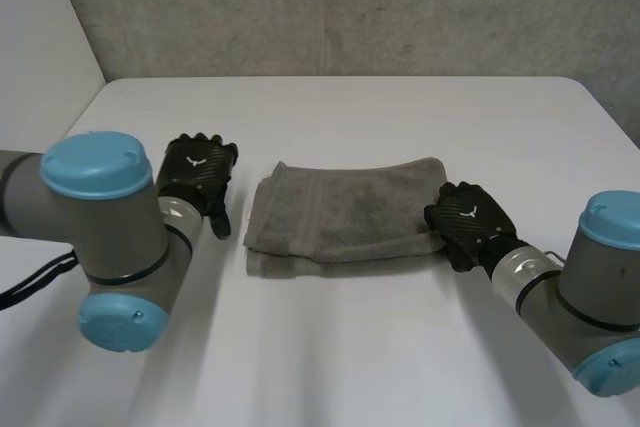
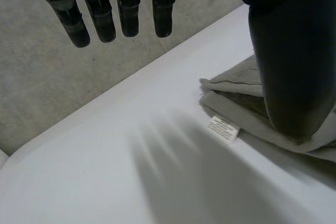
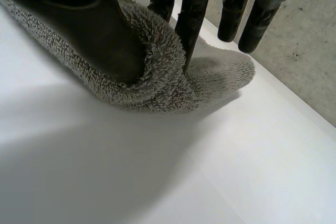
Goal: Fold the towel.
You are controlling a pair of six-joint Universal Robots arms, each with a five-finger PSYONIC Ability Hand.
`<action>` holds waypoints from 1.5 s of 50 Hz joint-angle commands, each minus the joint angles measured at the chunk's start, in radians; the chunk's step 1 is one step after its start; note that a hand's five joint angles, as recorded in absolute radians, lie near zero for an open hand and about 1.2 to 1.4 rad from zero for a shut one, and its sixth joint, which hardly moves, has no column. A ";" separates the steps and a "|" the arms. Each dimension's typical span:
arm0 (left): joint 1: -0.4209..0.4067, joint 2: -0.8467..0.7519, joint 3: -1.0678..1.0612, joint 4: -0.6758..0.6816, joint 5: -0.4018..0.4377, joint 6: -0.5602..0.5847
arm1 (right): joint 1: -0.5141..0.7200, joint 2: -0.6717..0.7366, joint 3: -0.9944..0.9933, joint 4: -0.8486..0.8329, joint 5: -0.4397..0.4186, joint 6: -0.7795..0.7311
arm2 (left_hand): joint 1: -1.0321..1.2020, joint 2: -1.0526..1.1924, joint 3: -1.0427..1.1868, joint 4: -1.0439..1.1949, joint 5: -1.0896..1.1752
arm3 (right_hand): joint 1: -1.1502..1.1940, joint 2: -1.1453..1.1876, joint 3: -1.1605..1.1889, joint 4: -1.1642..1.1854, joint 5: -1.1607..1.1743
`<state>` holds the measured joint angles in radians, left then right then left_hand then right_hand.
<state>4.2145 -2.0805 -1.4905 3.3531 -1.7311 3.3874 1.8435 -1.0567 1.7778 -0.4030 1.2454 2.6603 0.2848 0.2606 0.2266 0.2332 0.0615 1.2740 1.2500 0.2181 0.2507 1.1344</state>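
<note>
The half-folded towel (image 1: 345, 212) lies in the middle of the desk (image 1: 350, 347). The right hand (image 1: 468, 222) pinches its right edge; the left hand (image 1: 197, 172) hovers open at its left. I think the pinched edge should travel left evenly.

The towel (image 1: 335, 209) is a grey-brown terry cloth lying folded in layers at the middle of the white table (image 1: 400, 347), its long side running left to right. The upper layer sits a little further back than the lower one, so a strip of the lower layer shows along the near edge. A flat woven band crosses it near the left end, where the fold edges stack unevenly. A small white label (image 2: 223, 128) sticks out flat on the table at the left back corner. Its right end is bunched and curled up, pinched in the right hand (image 1: 468, 222).
</note>
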 commanded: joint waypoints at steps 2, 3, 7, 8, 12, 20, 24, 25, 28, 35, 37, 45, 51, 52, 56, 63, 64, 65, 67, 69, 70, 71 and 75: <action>0.045 0.117 -0.097 0.000 0.007 -0.005 | -0.045 -0.153 0.055 0.179 -0.050 -0.029 | -0.080 -0.056 -0.052 -0.059 -0.031 | 0.122 0.146 -0.044 -0.076 0.087; 0.045 0.117 -0.097 0.000 0.007 -0.005 | -0.070 -0.182 0.058 0.215 -0.084 -0.054 | -0.080 -0.056 -0.052 -0.059 -0.031 | 0.122 0.146 -0.044 -0.076 0.087; 0.056 0.172 -0.143 0.000 0.015 -0.026 | -0.130 -0.253 0.045 0.277 -0.141 -0.141 | -0.080 -0.056 -0.052 -0.059 -0.031 | 0.122 0.146 -0.044 -0.076 0.087; 0.065 0.184 -0.151 0.000 0.015 -0.037 | -0.147 -0.284 0.028 0.311 -0.162 -0.190 | -0.080 -0.056 -0.052 -0.059 -0.031 | 0.122 0.146 -0.044 -0.076 0.087; 0.075 0.194 -0.151 0.002 0.016 -0.060 | -0.129 -0.310 -0.044 0.352 -0.179 -0.258 | -0.080 -0.056 -0.052 -0.059 -0.031 | 0.122 0.146 -0.044 -0.076 0.087; 0.070 0.191 -0.120 0.008 0.016 -0.085 | 0.109 -0.207 -0.253 0.380 -0.175 -0.261 | -0.080 -0.056 -0.052 -0.059 -0.031 | 0.122 0.146 -0.044 -0.076 0.087; 0.062 0.183 -0.088 0.009 0.013 -0.089 | 0.284 -0.073 -0.380 0.409 -0.170 -0.269 | -0.083 -0.059 -0.052 -0.059 -0.034 | 0.122 0.146 -0.044 -0.076 0.087; 0.062 0.183 -0.088 0.009 0.013 -0.089 | 0.330 -0.028 -0.414 0.415 -0.166 -0.269 | -0.083 -0.059 -0.052 -0.059 -0.034 | 0.122 0.146 -0.044 -0.076 0.087; 0.062 0.181 -0.074 0.011 0.011 -0.099 | 0.367 0.021 -0.443 0.418 -0.159 -0.269 | -0.083 -0.059 -0.052 -0.059 -0.034 | 0.122 0.146 -0.044 -0.076 0.087; 0.064 0.172 -0.056 0.011 0.013 -0.120 | 0.476 0.225 -0.575 0.415 -0.084 -0.264 | -0.083 -0.059 -0.052 -0.059 -0.034 | 0.122 0.146 -0.044 -0.076 0.087; 0.064 0.165 -0.051 0.011 0.013 -0.122 | 0.485 0.242 -0.584 0.414 -0.058 -0.261 | -0.083 -0.059 -0.052 -0.059 -0.034 | 0.122 0.146 -0.044 -0.076 0.087; 0.055 0.115 0.004 0.011 0.011 -0.122 | 0.490 0.224 -0.532 0.339 0.040 -0.181 | -0.086 -0.062 -0.052 -0.059 -0.037 | -1.099 -1.075 -0.044 -0.076 -1.134; 0.019 0.074 0.073 0.011 0.011 -0.126 | 0.455 0.029 -0.404 0.319 0.049 0.016 | -0.089 -0.065 -0.052 -0.059 -0.040 | -1.099 -1.075 -0.044 -0.076 -1.134; 0.007 0.063 0.087 0.011 0.011 -0.131 | 0.436 -0.008 -0.376 0.319 0.054 0.074 | -0.089 -0.065 -0.052 -0.059 -0.040 | -1.099 -1.075 -0.044 -0.076 -1.134; -0.027 0.059 0.107 0.011 0.013 -0.149 | 0.393 -0.083 -0.330 0.332 0.057 0.202 | -0.092 -0.068 -0.052 -0.059 -0.043 | -1.099 -1.075 -0.044 -0.076 -1.134; -0.103 0.056 0.113 0.011 0.039 -0.203 | 0.194 -0.195 -0.219 0.351 0.042 0.464 | -0.092 -0.068 -0.052 -0.059 -0.043 | -1.099 -1.075 -0.044 -0.076 -1.134; -0.103 0.056 0.113 0.011 0.039 -0.203 | 0.194 -0.195 -0.219 0.351 0.042 0.464 | -0.092 -0.068 -0.052 -0.059 -0.043 | -1.099 -1.075 -0.044 -0.076 -1.134; -0.116 0.050 0.108 0.011 0.060 -0.212 | 0.163 -0.194 -0.216 0.349 0.040 0.498 | -0.092 -0.068 -0.052 -0.059 -0.043 | -1.099 -1.075 -0.044 -0.076 -1.134; -0.125 0.037 0.102 0.011 0.082 -0.221 | 0.138 -0.189 -0.216 0.348 0.039 0.524 | -0.092 -0.068 -0.052 -0.059 -0.043 | -1.099 -1.075 -0.044 -0.076 -1.134; -0.134 0.020 0.099 0.006 0.102 -0.229 | 0.123 -0.177 -0.222 0.346 0.039 0.541 | -0.092 -0.068 -0.052 -0.059 -0.043 | -1.099 -1.075 -0.044 -0.076 -1.134; -0.145 0.004 0.096 0.002 0.119 -0.230 | 0.115 -0.148 -0.230 0.343 0.039 0.550 | -0.089 -0.065 -0.052 -0.059 -0.040 | -1.099 -1.075 -0.044 -0.076 -1.134; -0.154 -0.009 0.092 -0.001 0.129 -0.230 | 0.111 -0.097 -0.238 0.342 0.040 0.553 | -0.089 -0.065 -0.052 -0.059 -0.040 | -1.099 -1.075 -0.044 -0.076 -1.134; -0.162 -0.029 0.070 -0.001 0.133 -0.224 | 0.115 0.003 -0.276 0.346 0.051 0.550 | -0.086 -0.062 -0.052 -0.059 -0.037 | -1.099 -1.075 -0.044 -0.076 -1.134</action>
<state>4.0688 -2.0727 -1.3948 3.3563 -1.6210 3.1586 1.9589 -1.1869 1.5477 -0.0572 1.2859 3.2125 0.2846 0.2579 0.2266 0.2332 0.0605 0.2405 0.2504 0.2181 0.2507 0.0612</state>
